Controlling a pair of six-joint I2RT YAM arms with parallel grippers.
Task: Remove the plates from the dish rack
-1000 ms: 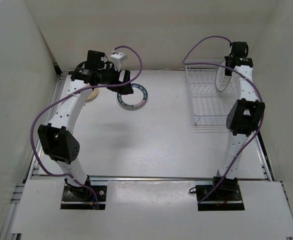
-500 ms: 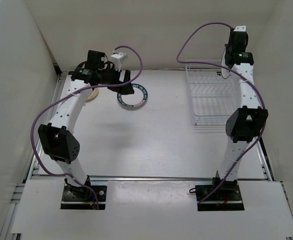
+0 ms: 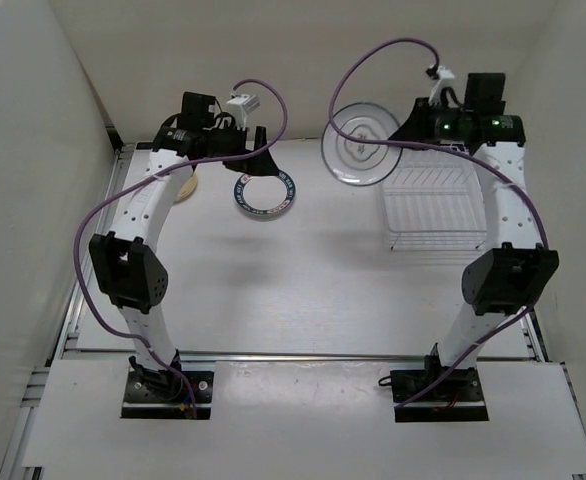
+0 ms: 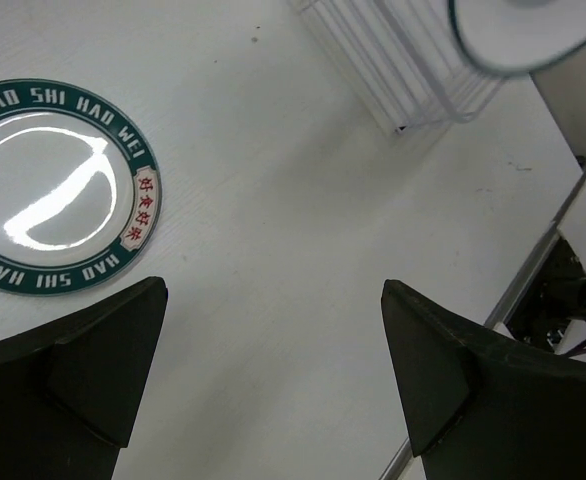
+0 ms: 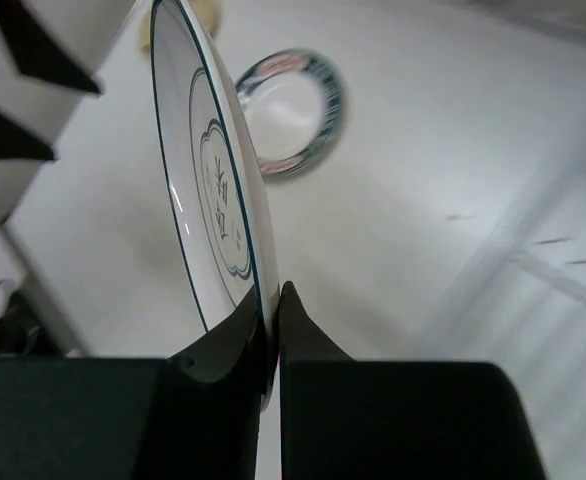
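My right gripper is shut on the rim of a white plate with a thin dark rim line, holding it on edge in the air left of the white wire dish rack. In the right wrist view the plate stands between my fingers. A white plate with a dark green lettered band lies flat on the table, also in the left wrist view. A cream-tan plate lies partly under the left arm. My left gripper is open and empty above the table. No orange-centred plate shows.
No plate shows in the rack, which stands at the back right; its corner shows in the left wrist view. White walls close in the back and both sides. Purple cables loop above both arms. The arm bases stand at the near edge.
My right gripper lifted the white plate out of the rack and swung it left, above the table. My left gripper rose slightly near the green-banded plate.
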